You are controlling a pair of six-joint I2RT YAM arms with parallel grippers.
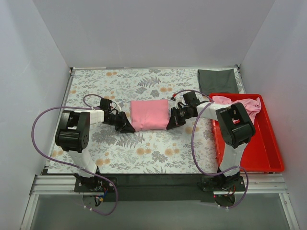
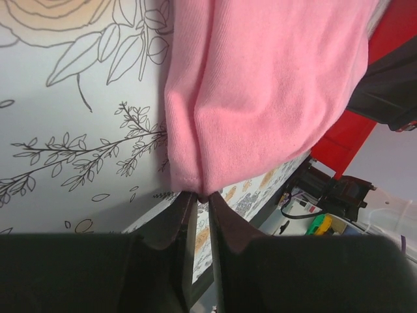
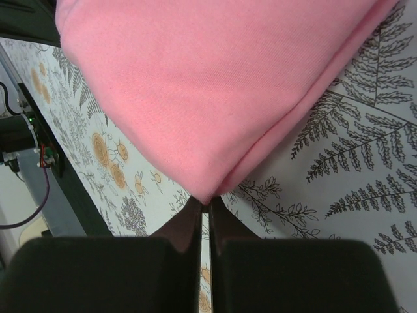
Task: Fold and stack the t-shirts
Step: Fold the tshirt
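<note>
Your left gripper (image 2: 202,195) pinches one corner of the folded t-shirt (image 1: 149,115). Its jaws stand almost together, with pink fabric caught at their tips. Your right gripper (image 3: 204,203) does likewise at the facing corner, jaws narrowed onto the fold. The shirt spreads directly ahead of both jaw pairs and lies between them on the floral table cover (image 1: 144,81). A second t-shirt (image 1: 242,103) lies crumpled in the red tray (image 1: 268,153), behind the right jaws.

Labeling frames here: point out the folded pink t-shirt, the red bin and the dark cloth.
folded pink t-shirt (image 1: 149,115): top view, its middle.
red bin (image 1: 269,143): top view, bare floor.
dark cloth (image 1: 218,80): top view, its middle.
</note>
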